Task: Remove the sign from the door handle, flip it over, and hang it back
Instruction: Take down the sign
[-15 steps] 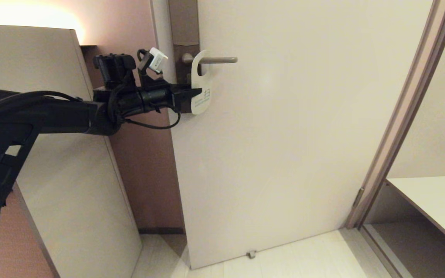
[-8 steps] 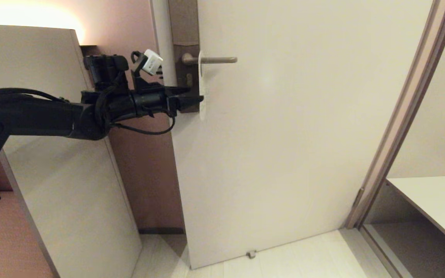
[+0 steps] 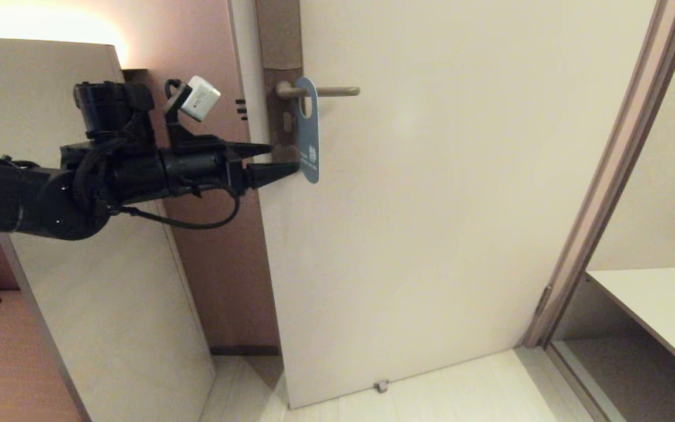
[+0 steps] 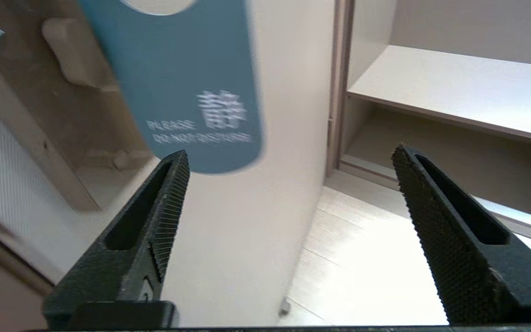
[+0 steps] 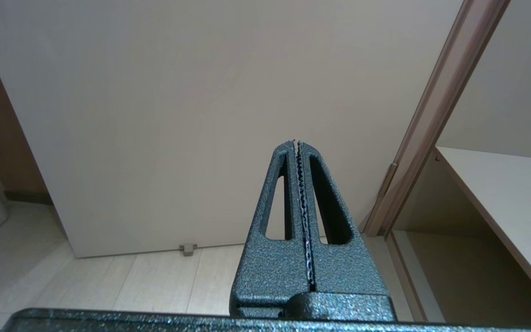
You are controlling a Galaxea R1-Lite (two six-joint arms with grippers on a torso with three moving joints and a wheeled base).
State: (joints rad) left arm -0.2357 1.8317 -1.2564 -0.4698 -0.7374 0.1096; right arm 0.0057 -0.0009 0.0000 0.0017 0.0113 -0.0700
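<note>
One door hanger sign (image 3: 308, 132) hangs by its oval hole on the slim horizontal door handle (image 3: 320, 91), its teal-blue face outward, with white "PLEASE DO NOT DISTURB" lettering under a white emblem near its rounded lower end. It hangs edge-on to the head camera and looks slightly blurred in the left wrist view, so it may be swinging. The left pincer (image 3: 264, 161) sits level just beside the sign's lower edge, its two black ribbed fingers (image 4: 155, 230) spread wide apart and holding nothing. Judging from the sign hanging free on the lever, the step in hand appears to be letting go and clearing away. To do that well, the arm should back straight off from the door, keeping the fingers spread so neither tip catches the sign's lower end and drags it along or off the lever. The right pincer (image 5: 298, 145) is parked low, facing the door (image 3: 431, 205) and floor, its fingers pressed together with nothing between them.
</note>
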